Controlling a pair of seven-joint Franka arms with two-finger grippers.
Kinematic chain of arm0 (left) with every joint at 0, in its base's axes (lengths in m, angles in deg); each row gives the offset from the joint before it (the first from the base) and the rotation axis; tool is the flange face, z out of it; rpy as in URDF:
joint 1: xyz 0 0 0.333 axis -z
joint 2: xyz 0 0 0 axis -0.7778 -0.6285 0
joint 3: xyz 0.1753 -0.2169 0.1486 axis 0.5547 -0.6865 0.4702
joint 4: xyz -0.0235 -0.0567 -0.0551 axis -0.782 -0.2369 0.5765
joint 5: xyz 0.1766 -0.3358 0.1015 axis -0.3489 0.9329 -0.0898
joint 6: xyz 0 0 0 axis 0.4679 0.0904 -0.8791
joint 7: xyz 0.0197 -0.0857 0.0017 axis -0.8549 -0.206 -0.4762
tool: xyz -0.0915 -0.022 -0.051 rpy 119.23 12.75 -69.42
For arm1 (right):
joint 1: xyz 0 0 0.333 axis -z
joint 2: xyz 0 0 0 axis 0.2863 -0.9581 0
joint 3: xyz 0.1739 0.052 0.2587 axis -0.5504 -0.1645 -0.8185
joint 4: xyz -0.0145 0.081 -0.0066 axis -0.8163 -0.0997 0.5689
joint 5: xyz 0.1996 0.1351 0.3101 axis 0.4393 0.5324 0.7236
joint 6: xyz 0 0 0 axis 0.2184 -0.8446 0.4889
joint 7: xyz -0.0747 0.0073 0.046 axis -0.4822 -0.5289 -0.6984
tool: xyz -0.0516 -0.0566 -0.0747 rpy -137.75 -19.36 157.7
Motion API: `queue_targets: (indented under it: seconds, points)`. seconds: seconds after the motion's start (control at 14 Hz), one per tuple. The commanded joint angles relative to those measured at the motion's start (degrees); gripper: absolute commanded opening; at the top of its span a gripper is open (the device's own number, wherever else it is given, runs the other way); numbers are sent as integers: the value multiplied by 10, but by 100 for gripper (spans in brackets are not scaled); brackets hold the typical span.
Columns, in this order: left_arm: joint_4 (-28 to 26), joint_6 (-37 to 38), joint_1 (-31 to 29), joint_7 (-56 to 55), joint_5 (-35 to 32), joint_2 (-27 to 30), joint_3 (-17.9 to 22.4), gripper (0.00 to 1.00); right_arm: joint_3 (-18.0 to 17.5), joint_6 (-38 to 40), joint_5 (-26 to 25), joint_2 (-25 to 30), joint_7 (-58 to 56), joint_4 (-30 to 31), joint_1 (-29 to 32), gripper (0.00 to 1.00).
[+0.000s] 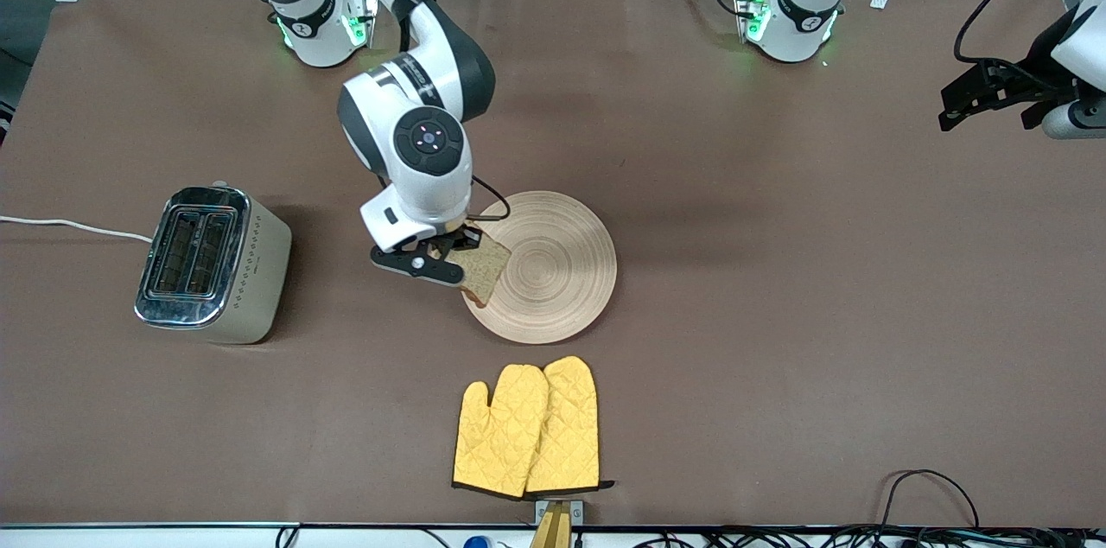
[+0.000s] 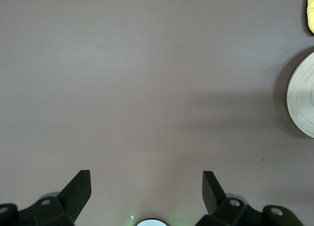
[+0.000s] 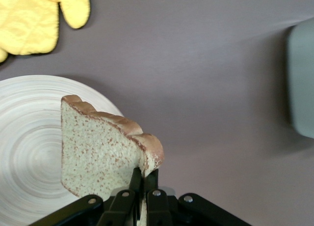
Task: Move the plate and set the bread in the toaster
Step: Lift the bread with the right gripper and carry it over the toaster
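Brown matte mat covers the whole table (image 1: 778, 315), bare apart from a few bits. Going across from the right arm's end: the toaster (image 1: 213, 265) sits near that edge, boxy cream body, shiny chrome top, both slots empty. Next, my right gripper (image 1: 451, 258) is pinched tight on the bread (image 1: 484, 270), a speckled wholegrain slice with darker crust, lifted over the rim of the plate (image 1: 553, 271), round pale wood with ring grain. Yellow quilted oven mitts (image 1: 527, 431) lie by the front edge. My left gripper (image 2: 147, 186) waits spread wide over the mat at its end. So: bread's picked up, toaster drop still to do.
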Motion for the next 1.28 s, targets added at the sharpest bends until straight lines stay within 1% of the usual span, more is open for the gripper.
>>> queue_targets:
  seconds: [0.0,0.14,0.36,0.57,1.0,1.21]
  points:
    - [-2,-9,2,-1,6,4,1,100,-4,39,-9,43,-40,16,32,0]
    - [-2,-14,2,-1,6,4,1,100,-3,56,-24,53,-61,16,51,0]
    - [-2,-18,2,-1,6,3,1,100,-3,77,-79,57,-85,16,72,0]
    - [-2,-23,3,-1,7,3,0,100,-1,89,-113,60,-122,16,92,0]
    - [-3,-20,2,1,7,4,0,100,-1,157,-233,59,-193,16,110,0]
    - [-3,-19,2,1,7,4,0,100,-1,197,-268,55,-212,16,121,0]
